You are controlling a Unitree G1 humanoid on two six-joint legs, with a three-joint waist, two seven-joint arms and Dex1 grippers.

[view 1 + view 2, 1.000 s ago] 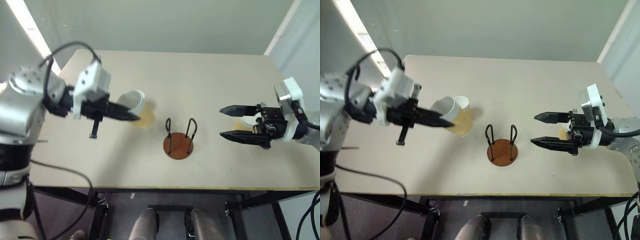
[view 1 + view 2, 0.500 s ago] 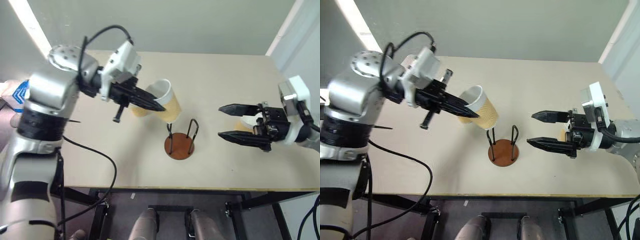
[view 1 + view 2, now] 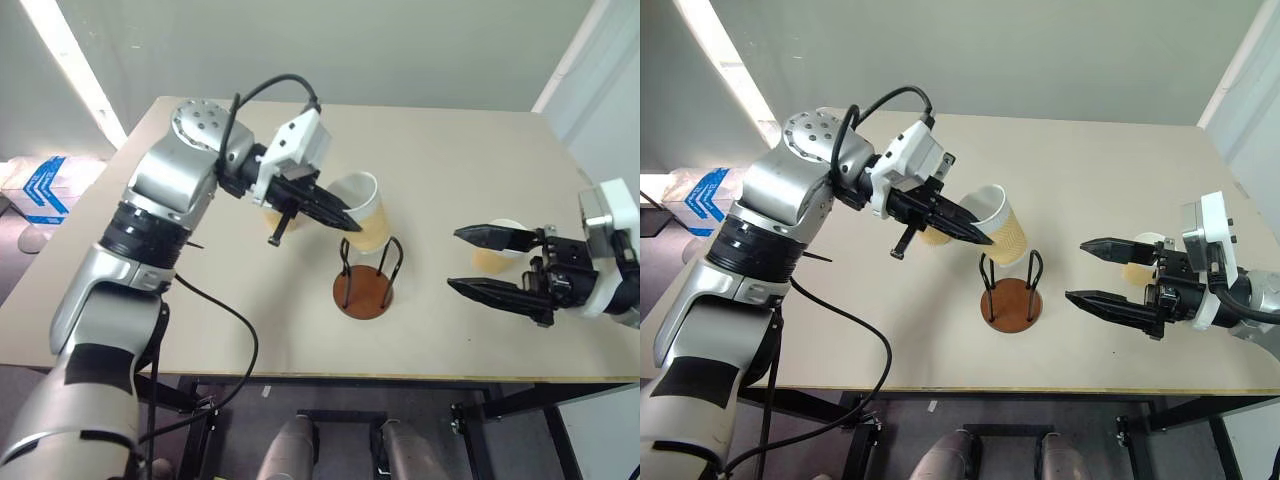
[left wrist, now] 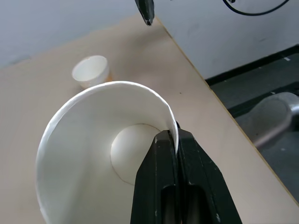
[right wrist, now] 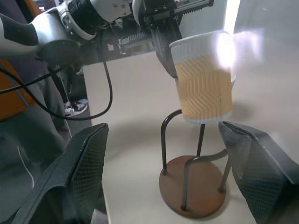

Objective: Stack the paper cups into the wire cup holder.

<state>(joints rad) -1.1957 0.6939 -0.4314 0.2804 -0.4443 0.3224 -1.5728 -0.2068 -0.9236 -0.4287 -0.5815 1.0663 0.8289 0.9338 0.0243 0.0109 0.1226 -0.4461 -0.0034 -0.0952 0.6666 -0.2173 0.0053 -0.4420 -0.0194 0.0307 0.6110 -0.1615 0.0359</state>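
A: Where is the paper cup point(image 3: 360, 211) the left gripper point(image 3: 340, 218) has?

B: Pinched by its rim. The two black fingers point(image 4: 174, 184) are closed tight, one inside the white wall and one outside. The cup hangs tilted in the air, its bottom just above the top of the wire cup holder point(image 3: 364, 277), not yet between the loops.

A: And the holder itself?

B: It stands on the tan table point(image 3: 450, 160), its rust-brown disc base flat and its two black wire loops upright.

A: The right gripper point(image 3: 484, 262)?

B: Its jaws stand wide apart with nothing between them. It hangs level, off to the holder's right side, fingers pointing toward it.

A: Other cups?

B: A second cup point(image 3: 497, 247) stands upright on the table below the right gripper's fingers. A third one point(image 3: 269, 216) is partly hidden behind the left gripper.
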